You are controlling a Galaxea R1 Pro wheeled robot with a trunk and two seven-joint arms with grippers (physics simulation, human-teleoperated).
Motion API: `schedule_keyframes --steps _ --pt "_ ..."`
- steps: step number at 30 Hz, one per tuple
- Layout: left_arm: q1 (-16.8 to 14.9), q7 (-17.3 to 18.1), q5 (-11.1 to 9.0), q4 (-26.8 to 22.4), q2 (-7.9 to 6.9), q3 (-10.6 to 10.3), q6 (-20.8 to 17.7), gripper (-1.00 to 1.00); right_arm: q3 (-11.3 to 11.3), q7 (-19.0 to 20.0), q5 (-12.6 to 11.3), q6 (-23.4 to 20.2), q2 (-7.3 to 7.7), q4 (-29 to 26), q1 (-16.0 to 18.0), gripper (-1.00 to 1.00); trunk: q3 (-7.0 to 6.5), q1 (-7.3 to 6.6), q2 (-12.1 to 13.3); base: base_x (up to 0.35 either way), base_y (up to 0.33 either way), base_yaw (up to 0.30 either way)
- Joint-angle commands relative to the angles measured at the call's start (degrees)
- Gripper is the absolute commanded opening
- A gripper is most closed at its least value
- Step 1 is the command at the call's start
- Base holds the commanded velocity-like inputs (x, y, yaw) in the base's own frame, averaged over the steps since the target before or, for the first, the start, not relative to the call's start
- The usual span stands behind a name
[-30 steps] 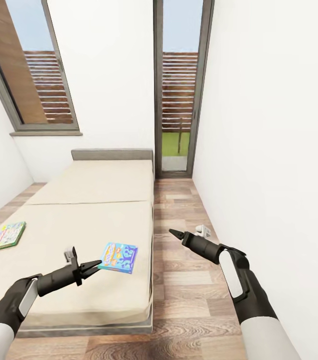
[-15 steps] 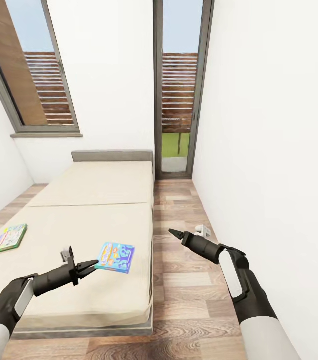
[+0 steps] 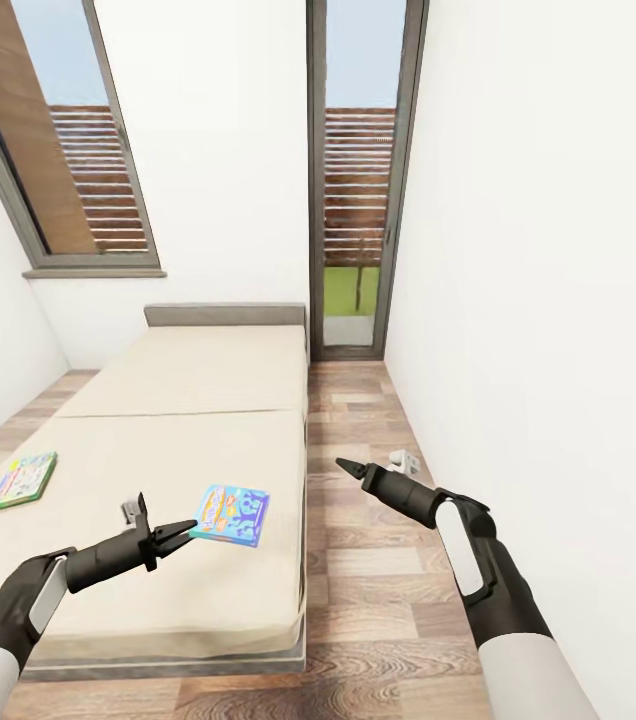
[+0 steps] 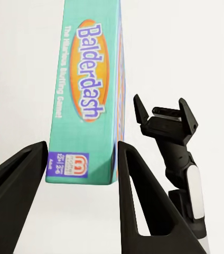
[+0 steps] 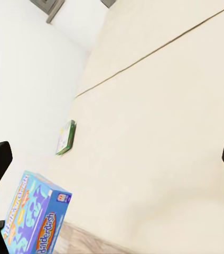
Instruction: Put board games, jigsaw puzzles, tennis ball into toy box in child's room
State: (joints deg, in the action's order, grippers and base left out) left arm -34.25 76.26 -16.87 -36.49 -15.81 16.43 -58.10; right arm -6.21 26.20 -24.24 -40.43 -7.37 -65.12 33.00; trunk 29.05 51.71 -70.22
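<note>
Head view, catalogued left to right: window with grey frame (image 3: 78, 268) and brown slatted shutters at the left end of the far wall; green-bordered board game (image 3: 22, 479) lying flat near the left edge of the bed (image 3: 198, 370), well apart from the other box; bed cream, in two sections, grey headboard at the far end; left end effector (image 3: 180, 530) held out over the near section of the mattress, its fingers spread either side of the near edge of the blue board game (image 3: 230, 514); whether the fingers touch the box cannot be told; blue box near the bed's right edge, its near edge appearing slightly raised off the mattress; wood-plank floor (image 3: 378, 560) between bed and right wall; narrow glazed door (image 3: 356, 180) at the far end with shutters and grass beyond; right end effector (image 3: 346, 467) poised above the floor, fingers appearing pressed together to a point, holding nothing; small white fitting (image 3: 405, 461) on the floor just beyond it; white wall at far right.

Left wrist view: blue box's turquoise edge (image 4: 88, 90) printed "Balderdash", standing between the two dark fingers (image 4: 136, 196), no clear gaps on either side; right end effector (image 4: 165, 114) beyond, seen here with its fingers apart.

Right wrist view: blue box (image 5: 35, 219) at the mattress edge; green-bordered box (image 5: 66, 137) farther along the bed.
</note>
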Motion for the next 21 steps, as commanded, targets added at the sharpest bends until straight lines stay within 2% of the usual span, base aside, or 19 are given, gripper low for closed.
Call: schedule_keyframes --steps 1,11,13,17,21 --pt "0.0 0.1 -0.1 0.0 -0.01 0.0 -0.4 -1.0 -0.2 0.1 -0.1 -0.4 -0.08 0.0 0.0 1.0 -0.13 -0.23 0.4 0.0 0.0 0.0" --pt "0.0 0.1 -0.1 0.0 -0.16 0.1 -0.4 -1.0 -0.2 0.1 0.0 -0.4 -0.1 0.1 0.0 1.0 -1.92 -2.42 4.4 0.0 0.0 0.001" --pt "0.0 0.1 -0.1 0.0 -0.17 0.1 -0.4 -1.0 -0.2 0.1 0.0 -0.4 -0.1 0.1 0.0 1.0 -1.92 -2.42 4.4 0.0 0.0 0.082" --pt "0.0 0.4 -0.1 0.0 -0.19 0.0 -0.5 -1.0 -0.2 0.1 0.0 -0.4 -0.1 0.1 0.0 1.0 -1.92 -2.42 4.4 0.0 0.0 0.222" --pt "0.0 3.2 0.0 0.0 -0.19 0.0 -0.4 -1.0 -0.2 0.1 0.0 -0.4 -0.1 0.2 0.0 1.0 -1.92 -2.42 4.4 0.0 0.0 0.275"
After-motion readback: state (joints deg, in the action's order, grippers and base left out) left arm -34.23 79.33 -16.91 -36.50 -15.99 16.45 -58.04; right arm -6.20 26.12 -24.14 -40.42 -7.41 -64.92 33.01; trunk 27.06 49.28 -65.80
